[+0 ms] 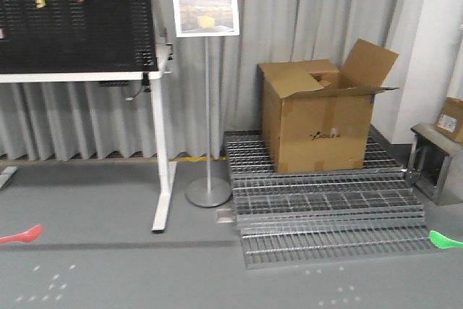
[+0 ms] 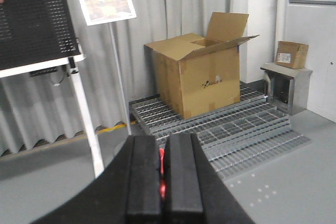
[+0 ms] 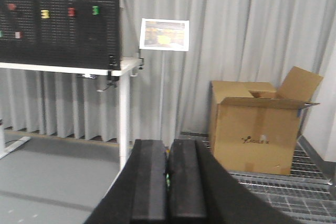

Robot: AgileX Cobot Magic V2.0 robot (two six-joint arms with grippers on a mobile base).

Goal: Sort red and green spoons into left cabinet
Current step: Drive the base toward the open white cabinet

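Observation:
The red spoon pokes into the front view at the lower left edge, bowl end showing. In the left wrist view my left gripper is shut on it, and a red strip of the spoon shows between the black fingers. The green spoon enters the front view at the lower right edge. My right gripper is shut on it, with only a thin green sliver of the spoon visible between the fingers. The left cabinet is out of view.
A white-legged table carrying a black pegboard stands at left. Beside it is a sign on a pole stand. An open cardboard box sits on stacked metal gratings. A small steel unit stands at right.

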